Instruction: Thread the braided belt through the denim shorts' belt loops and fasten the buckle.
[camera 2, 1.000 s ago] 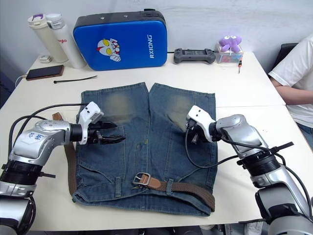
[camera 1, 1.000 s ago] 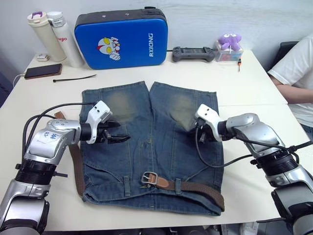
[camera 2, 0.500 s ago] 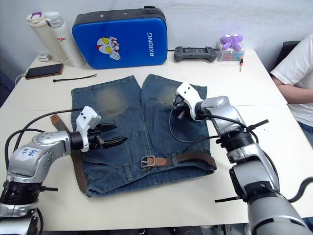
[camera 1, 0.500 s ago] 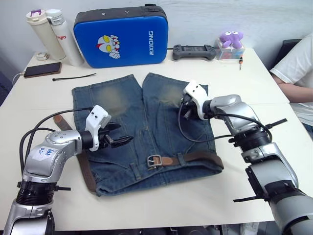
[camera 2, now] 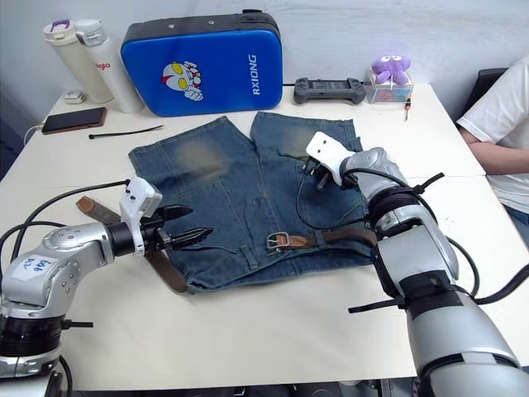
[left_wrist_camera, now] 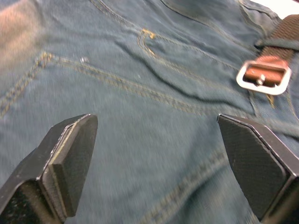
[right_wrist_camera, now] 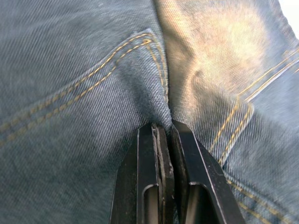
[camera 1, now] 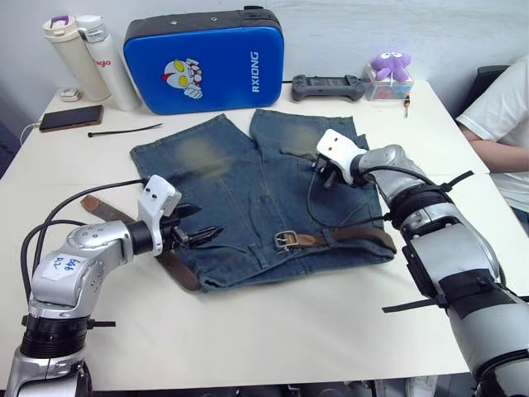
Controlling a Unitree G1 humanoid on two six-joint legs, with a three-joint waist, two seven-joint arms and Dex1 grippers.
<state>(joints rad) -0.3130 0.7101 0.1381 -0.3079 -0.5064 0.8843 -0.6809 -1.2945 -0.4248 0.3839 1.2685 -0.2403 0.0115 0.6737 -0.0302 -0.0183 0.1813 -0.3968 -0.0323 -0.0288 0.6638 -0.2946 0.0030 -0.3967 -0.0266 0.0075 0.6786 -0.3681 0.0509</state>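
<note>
The denim shorts (camera 1: 240,182) lie flat on the white table (camera 1: 273,331), waistband toward me and skewed, with the right side farther away. The braided belt (camera 1: 355,236) runs along the waistband under a belt loop (camera 1: 319,240). Its silver buckle (camera 1: 287,241) lies at the front middle, and its other end (camera 1: 99,208) trails out past the shorts' left side. My right gripper (right_wrist_camera: 162,128) is shut on a fold of denim on the right leg. Open and holding nothing, my left gripper (camera 1: 198,234) hovers over the shorts' left hip. The buckle (left_wrist_camera: 264,80) lies ahead of it.
A blue hard case (camera 1: 204,59), two bottles (camera 1: 66,56), a phone (camera 1: 72,118) and a black cable tie (camera 1: 124,131) lie at the back left. A game controller (camera 1: 329,87) and a purple toy (camera 1: 388,68) sit at the back right. A person in white (camera 1: 504,124) sits at the right.
My right gripper, pinching the right leg, has pulled the shorts away from me and turned them; belt and buckle went along. The left gripper stayed open near the left hip.
</note>
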